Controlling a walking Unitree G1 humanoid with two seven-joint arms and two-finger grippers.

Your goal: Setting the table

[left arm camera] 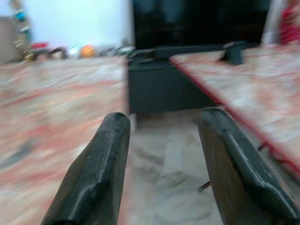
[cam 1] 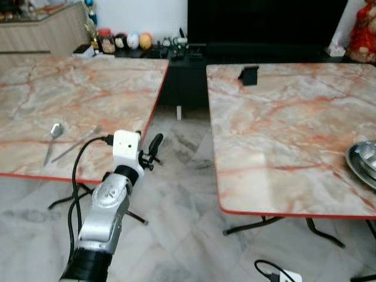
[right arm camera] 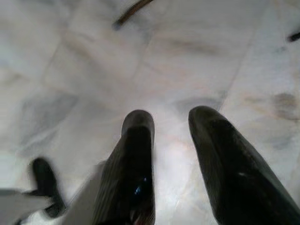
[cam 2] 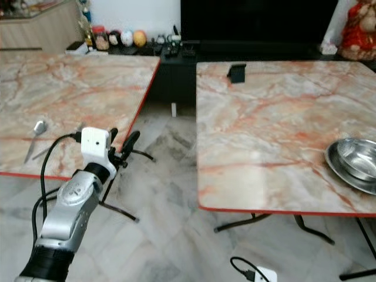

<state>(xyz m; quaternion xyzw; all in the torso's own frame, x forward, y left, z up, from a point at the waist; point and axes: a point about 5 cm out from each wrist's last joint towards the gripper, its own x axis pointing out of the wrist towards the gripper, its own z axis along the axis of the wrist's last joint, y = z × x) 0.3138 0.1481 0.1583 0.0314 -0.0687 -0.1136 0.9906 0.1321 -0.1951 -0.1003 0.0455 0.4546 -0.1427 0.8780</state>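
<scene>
A spoon point(cam 1: 54, 134) and a fork point(cam 1: 76, 144) lie side by side near the front edge of the left marble table point(cam 1: 88, 88). A steel bowl on a steel plate point(cam 2: 355, 161) rests at the right edge of the right marble table point(cam 2: 270, 129). My left gripper point(cam 1: 151, 147) is raised at the left table's front right corner, over the gap between the tables. It is open with nothing between its fingers point(left arm camera: 101, 164). My right gripper point(right arm camera: 171, 122) hangs low over the floor, open and holding nothing.
A tiled aisle point(cam 1: 188, 170) runs between the two tables. A small black stand point(cam 1: 249, 76) sits at the far end of the right table. A black TV cabinet point(cam 1: 188, 76) with ornaments closes the back. A white box and cable point(cam 1: 282, 275) on my right wrist are above the floor.
</scene>
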